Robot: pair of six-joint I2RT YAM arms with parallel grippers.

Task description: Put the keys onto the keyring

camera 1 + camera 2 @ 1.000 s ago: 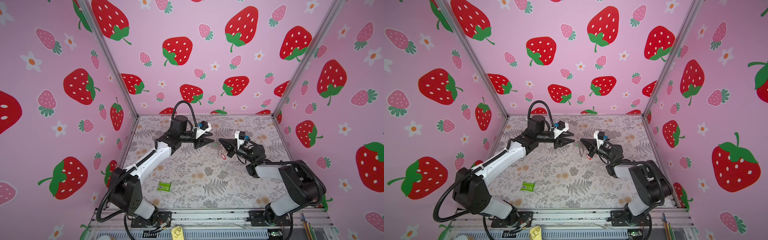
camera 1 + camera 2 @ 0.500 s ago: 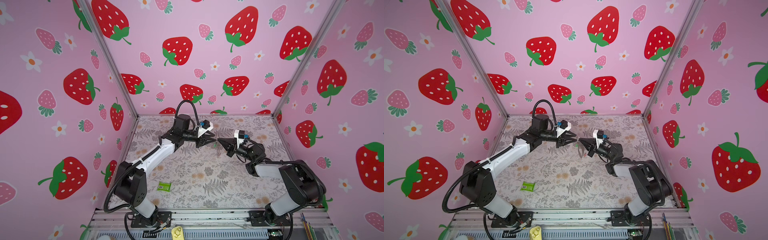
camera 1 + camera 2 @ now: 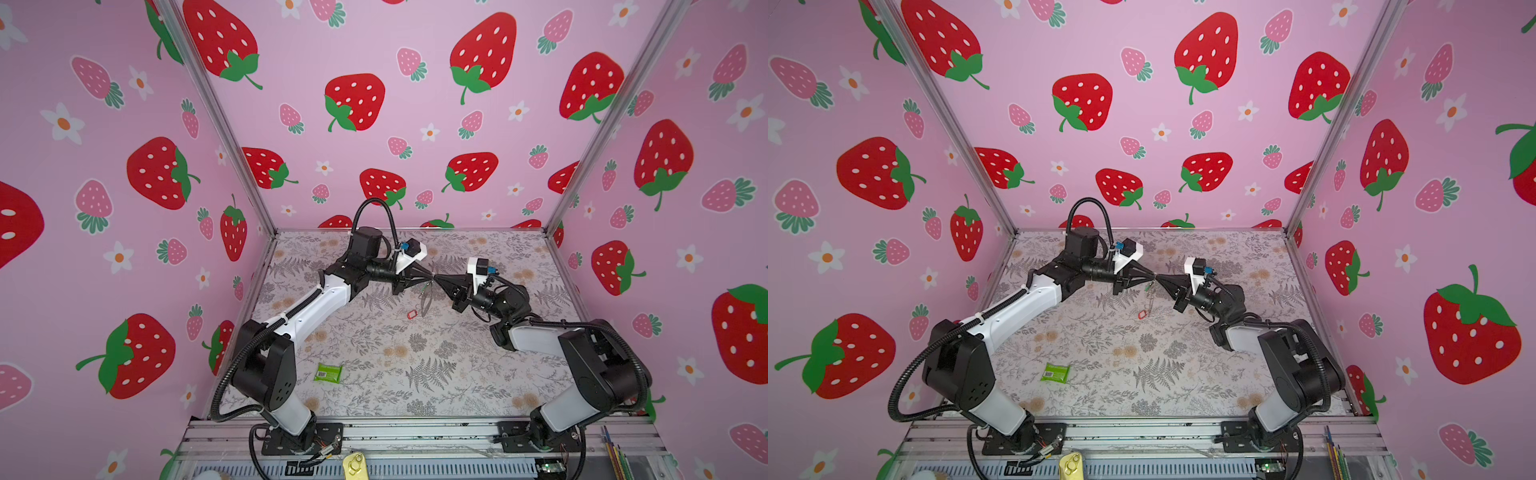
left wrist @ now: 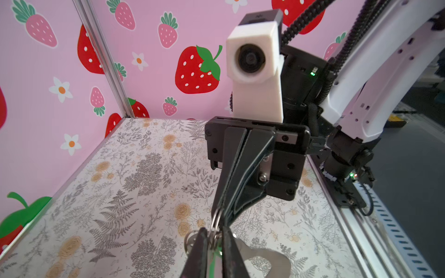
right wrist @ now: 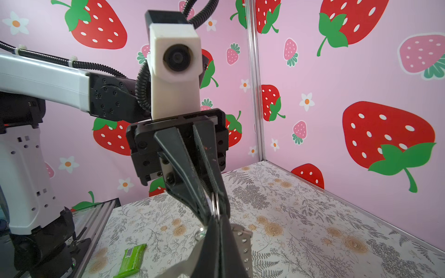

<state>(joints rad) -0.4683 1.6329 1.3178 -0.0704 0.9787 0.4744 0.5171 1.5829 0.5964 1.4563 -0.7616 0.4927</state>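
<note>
Both clenched tip to tip: left gripper (image 5: 215, 205) on the silver rings, right gripper (image 4: 216, 217) on the keyring (image 4: 272, 257). Risks a dropped key if tugged askew.

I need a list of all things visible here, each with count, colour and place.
keyring: 1, greyish mauve strap, silver rings, hanging at the gripper tips
green key: 1, green, hanging by those rings
red key: 1, red, hanging below the gripper tips
packet: 1, green, table front left
table: 1, grey floral cloth
yellow piece: 1, front rail
coloured sticks: several, front right corner
left gripper: 1, black, shut on keyring rings
right gripper: 1, black, shut on keyring
</note>
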